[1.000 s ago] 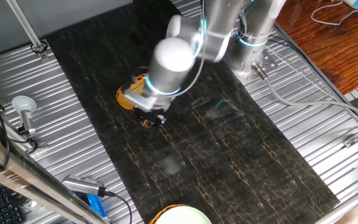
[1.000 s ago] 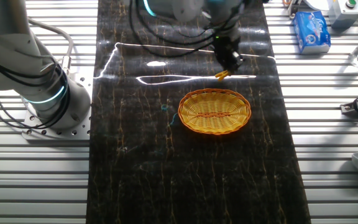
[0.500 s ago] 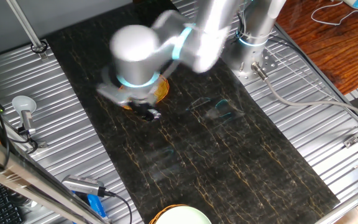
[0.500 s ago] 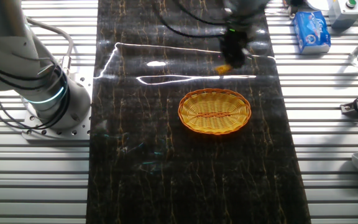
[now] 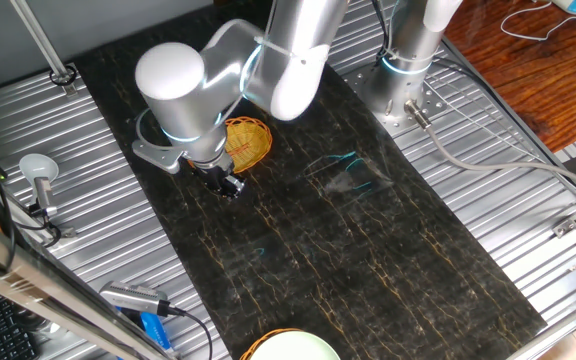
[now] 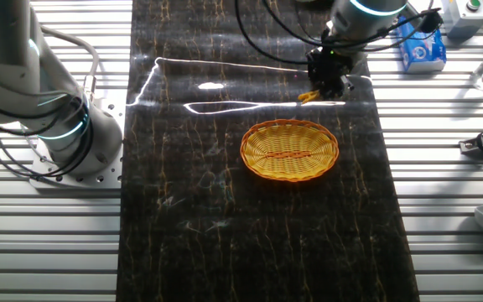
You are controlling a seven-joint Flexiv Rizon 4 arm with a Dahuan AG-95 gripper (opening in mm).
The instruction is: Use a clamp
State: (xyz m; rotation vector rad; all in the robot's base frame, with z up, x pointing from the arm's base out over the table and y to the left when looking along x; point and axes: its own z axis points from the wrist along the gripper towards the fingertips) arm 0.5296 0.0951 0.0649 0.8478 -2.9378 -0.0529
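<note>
A yellow-orange woven basket [image 6: 289, 150] sits on a black mat [image 6: 183, 210] (thin gold veining), silver arm [image 5: 288, 55].

Other fixed view: woven basket [image 6: 289, 150] at mat [image 6: 183, 243] centre; clamp [image 6: 307, 97] over the mat at its 12 o'clock, gripper [image 6: 329, 84] just beyond at 1 o'clock; arm base [image 6: 65, 138] at 9 o'clock

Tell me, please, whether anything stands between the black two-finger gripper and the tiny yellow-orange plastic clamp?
Nothing visible does. The black two-finger gripper is right at the tiny yellow-orange plastic clamp, above the dark mat beyond the round woven basket. The fingers already grip it.
</note>
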